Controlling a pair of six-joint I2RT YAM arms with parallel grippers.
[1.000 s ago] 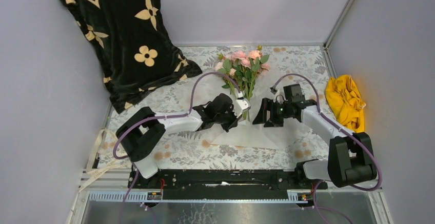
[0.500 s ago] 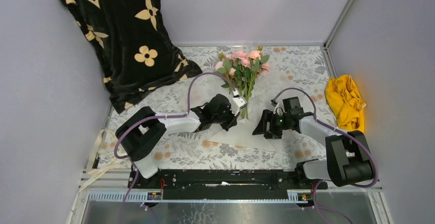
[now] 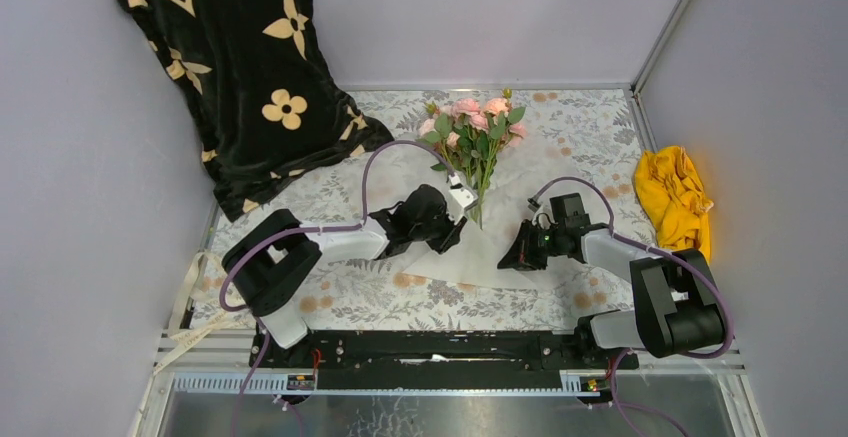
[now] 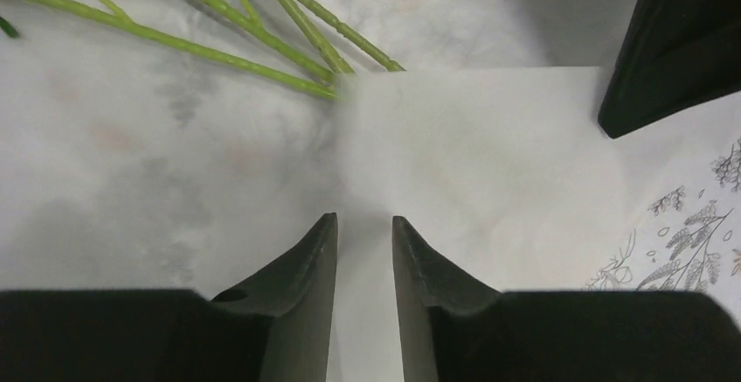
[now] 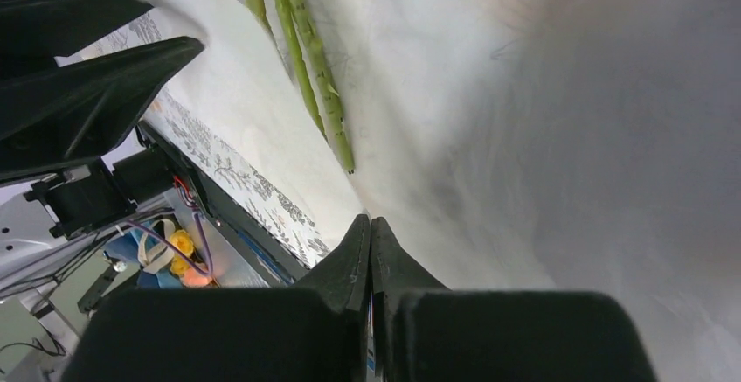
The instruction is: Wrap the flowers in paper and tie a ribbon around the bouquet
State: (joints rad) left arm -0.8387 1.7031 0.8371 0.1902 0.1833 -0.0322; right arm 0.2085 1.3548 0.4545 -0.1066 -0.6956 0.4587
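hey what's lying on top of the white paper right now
The flowers lie on the paper, their bare green stems across it. Where a folded flap covers the stem ends, nothing more shows.

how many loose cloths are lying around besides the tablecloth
2: a black cloth with cream flowers draped at the back left corner, and a yellow cloth bunched at the table's right edge. Others may be hidden.

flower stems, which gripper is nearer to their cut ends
Left. The left gripper sits right beside the stems, just to their left; the right gripper is lower on the paper, off to their right.
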